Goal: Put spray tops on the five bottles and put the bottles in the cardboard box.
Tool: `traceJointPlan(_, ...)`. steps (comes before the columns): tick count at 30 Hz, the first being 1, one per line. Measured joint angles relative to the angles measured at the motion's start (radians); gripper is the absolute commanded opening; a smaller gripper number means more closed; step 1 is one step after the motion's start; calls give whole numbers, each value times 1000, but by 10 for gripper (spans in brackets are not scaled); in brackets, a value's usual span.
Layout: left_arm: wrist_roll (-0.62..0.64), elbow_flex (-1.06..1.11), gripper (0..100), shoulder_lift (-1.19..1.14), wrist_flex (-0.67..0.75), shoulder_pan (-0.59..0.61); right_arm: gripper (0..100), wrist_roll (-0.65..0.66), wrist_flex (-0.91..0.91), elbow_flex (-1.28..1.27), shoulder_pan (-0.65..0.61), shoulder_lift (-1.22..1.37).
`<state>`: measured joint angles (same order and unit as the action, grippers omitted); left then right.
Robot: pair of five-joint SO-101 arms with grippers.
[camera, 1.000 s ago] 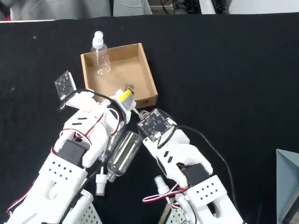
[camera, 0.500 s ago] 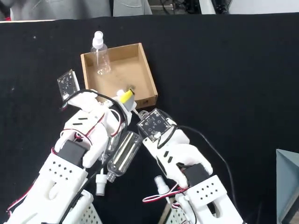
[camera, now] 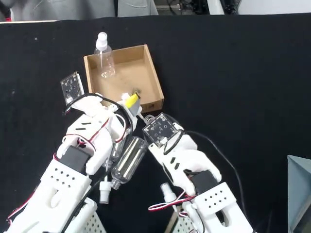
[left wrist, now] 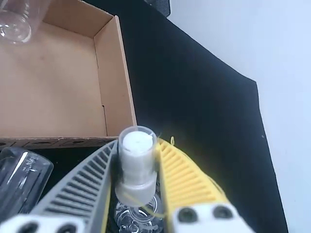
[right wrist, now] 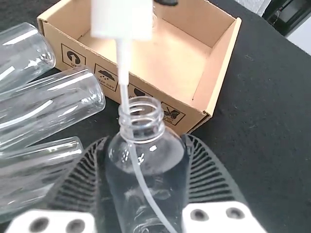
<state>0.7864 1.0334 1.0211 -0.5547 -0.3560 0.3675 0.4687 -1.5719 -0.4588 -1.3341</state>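
Note:
My right gripper (right wrist: 143, 145) is shut on an upright clear bottle (right wrist: 144, 167) just in front of the cardboard box (right wrist: 146, 63). Directly above it, my left gripper (left wrist: 138, 145) is shut on a white spray top (left wrist: 137, 158). The spray top's (right wrist: 121, 18) thin tube runs down through the bottle's open neck, with the cap still above the neck. In the high view the two grippers meet at the box's (camera: 151, 77) near right corner, the left gripper (camera: 131, 103) above the right gripper (camera: 151, 122). One capped bottle (camera: 103, 58) leans in the box's far left corner.
Several uncapped clear bottles (camera: 129, 158) lie on the black table between the two arms. Loose spray tops (camera: 104, 189) (camera: 167, 191) lie near the arms' bases. A grey object (camera: 299, 189) stands at the right edge. The black cloth to the right is bare.
My left wrist has turned a little, shifting its camera board slightly to the right. The spray top, the held bottle and the right arm stay about where they were.

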Motion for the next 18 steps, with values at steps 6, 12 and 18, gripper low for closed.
traceJointPlan(6, 0, 0, 145, 0, 0, 0, 78, -20, 0, 0, 0, 0)
traceJointPlan(12, -72, 0, 145, 0, 0, 0, 78, -94, -34, -5, 0, 0)
traceJointPlan(18, -144, 0, 148, 0, 0, -9, 78, -101, -55, -8, 0, 0)
